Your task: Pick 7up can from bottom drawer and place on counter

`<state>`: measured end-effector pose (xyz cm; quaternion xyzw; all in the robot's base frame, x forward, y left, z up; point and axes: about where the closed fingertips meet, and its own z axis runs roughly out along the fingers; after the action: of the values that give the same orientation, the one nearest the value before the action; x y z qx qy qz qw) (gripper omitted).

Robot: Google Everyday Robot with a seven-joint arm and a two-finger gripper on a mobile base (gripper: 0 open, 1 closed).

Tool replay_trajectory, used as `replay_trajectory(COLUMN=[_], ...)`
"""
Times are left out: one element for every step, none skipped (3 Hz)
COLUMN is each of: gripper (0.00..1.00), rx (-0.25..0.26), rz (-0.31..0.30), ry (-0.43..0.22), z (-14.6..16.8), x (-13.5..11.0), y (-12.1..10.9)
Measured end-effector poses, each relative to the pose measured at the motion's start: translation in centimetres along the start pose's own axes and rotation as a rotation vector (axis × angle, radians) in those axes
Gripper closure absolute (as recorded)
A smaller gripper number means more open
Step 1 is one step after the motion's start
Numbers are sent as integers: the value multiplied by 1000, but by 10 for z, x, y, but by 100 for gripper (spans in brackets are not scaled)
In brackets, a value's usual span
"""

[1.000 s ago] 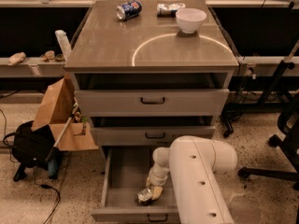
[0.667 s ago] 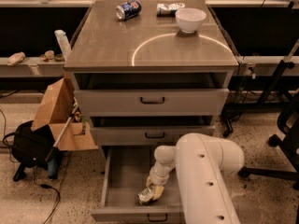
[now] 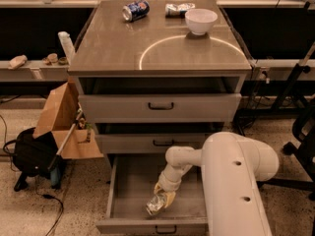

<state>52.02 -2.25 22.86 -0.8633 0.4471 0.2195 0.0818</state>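
Observation:
The bottom drawer (image 3: 129,187) is pulled open, with a flat grey inside and a dark handle on its front. The 7up can (image 3: 154,207), pale and silvery-green, is tilted near the drawer's front middle. My gripper (image 3: 162,199) reaches down into the drawer from the white arm (image 3: 231,181) and is right at the can's upper right side, touching or around it. The counter (image 3: 113,48), with its pale arc mark, is above the three drawers.
On the counter's far edge lie a blue can (image 3: 135,10), a foil packet (image 3: 178,9) and a white bowl (image 3: 201,20). A cardboard box (image 3: 61,117) and a black bag (image 3: 32,151) stand on the floor to the left. A chair base (image 3: 300,132) is on the right.
The white arm's bulky near part has shifted a little to the right. The gripper and the can have moved up.

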Motion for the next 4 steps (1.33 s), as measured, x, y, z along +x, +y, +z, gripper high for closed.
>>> replay_trajectory(gripper=[100, 100, 100, 100], rx=[1, 4, 53, 53], rz=[-97, -180, -160, -160], ry=[-8, -2, 35, 35], z=[-28, -69, -132, -132], x=[-17, -41, -57, -57], y=[5, 10, 12, 12])
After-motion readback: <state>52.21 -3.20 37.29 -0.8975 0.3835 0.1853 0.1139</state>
